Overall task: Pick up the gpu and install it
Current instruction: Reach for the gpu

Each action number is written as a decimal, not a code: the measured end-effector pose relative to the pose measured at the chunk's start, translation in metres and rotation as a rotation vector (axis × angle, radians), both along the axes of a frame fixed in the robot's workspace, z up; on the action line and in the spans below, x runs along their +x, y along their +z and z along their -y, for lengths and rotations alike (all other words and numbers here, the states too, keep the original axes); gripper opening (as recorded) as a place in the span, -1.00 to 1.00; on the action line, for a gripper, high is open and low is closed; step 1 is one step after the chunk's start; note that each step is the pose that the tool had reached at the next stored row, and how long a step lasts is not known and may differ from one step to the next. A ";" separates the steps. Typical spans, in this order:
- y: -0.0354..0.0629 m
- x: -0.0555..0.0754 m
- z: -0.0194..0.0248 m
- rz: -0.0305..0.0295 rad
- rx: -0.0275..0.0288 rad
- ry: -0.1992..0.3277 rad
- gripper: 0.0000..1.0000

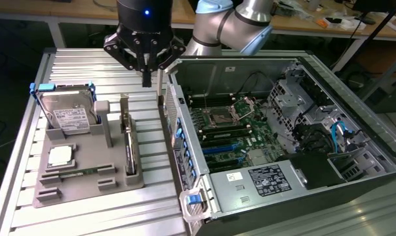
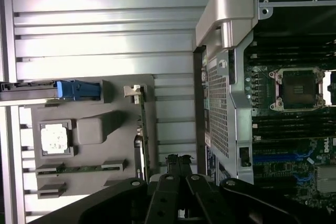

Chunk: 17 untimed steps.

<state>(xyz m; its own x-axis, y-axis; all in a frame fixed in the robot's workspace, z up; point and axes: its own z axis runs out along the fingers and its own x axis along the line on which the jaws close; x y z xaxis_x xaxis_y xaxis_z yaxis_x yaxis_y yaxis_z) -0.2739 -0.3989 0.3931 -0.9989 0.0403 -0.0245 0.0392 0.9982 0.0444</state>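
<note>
Exterior view: gripper (image 1: 146,81) upper centre of frame, fingers pressed together, nothing held. Hangs over the slatted table (image 1: 86,64), in the strip between tray (image 1: 86,186) and case (image 1: 250,66). Height above the table hard to judge.

Gpu (image 1: 128,147) standing on edge in the tray's slot at the side nearest the case, lower left of centre in frame, silver bracket end toward the gripper. Not touched, and not lifted. Drive (image 1: 68,118) in its blue frame further toward the exterior view's left, well clear of the gripper. Case open, motherboard (image 1: 231,128) exposed, blue slots (image 1: 217,147) with no card in them.

Wrist view: gripper (image 2: 178,162) again closed to a narrow point, empty. Gpu (image 2: 143,124) seen as a thin line along the tray (image 2: 121,148) edge nearest the case (image 2: 220,19), just beside the fingertips in the picture but apart from them.

Step in hand, by my read: approach, pick not yet begun. Install not yet begun either.

Next move likely calls for opening the fingers first, then lining up across the board's thin upper edge, clear of bracket and tray posts. Little margin sideways: thin card, narrow slot.
</note>
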 end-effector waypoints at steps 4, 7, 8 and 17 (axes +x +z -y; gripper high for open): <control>0.0000 -0.008 0.0000 -0.0001 0.0000 0.002 -0.79; 0.0000 -0.016 0.0000 -0.0001 0.0000 0.004 -0.79; 0.0000 -0.017 0.0000 0.0000 0.0000 0.005 -0.79; 0.0000 -0.029 0.0000 0.0000 0.0000 0.008 -0.79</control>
